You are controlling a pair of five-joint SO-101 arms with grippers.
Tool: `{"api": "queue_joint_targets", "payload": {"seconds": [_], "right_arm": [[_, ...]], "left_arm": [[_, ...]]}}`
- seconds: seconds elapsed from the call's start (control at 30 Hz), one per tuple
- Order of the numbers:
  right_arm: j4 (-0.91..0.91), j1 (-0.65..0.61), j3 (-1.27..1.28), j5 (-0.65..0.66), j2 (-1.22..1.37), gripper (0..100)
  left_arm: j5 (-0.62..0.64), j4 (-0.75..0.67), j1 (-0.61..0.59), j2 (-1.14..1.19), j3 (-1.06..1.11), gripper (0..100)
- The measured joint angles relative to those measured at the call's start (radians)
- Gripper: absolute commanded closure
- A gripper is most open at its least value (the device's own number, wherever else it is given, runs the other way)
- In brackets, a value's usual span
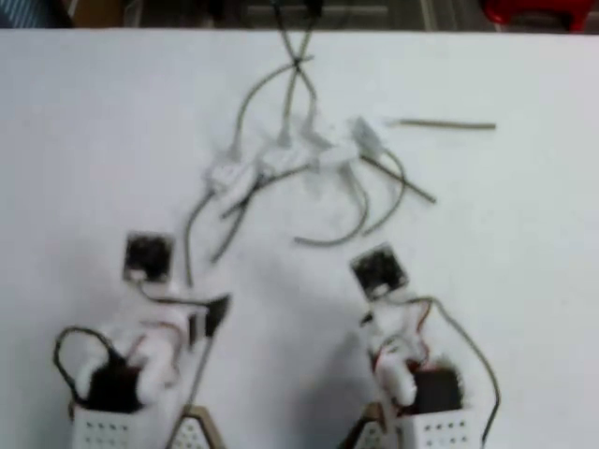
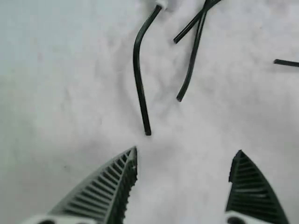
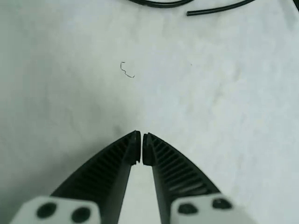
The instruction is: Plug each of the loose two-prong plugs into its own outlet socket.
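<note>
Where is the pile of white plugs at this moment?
In the high view, the pile of white plugs lies at the far middle of the table, with a thin straight stick just to its right.

Plug-and-cord tangle at table centre (sockets perhaps among it)
</note>
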Motion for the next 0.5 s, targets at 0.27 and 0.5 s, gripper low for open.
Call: {"api": "queue_joint_targets", "payload": {"seconds": [0.27,0.5], "right_arm": [[0.000,0.117,0.026,0.000,0.002,98.1],[0.000,0.126,0.026,0.000,-0.002,98.1]], "left_arm": [[0.000,-0.005,-0.192,0.003,0.081,69],[0.000,-0.003,-0.190,0.002,0.081,69]]}}
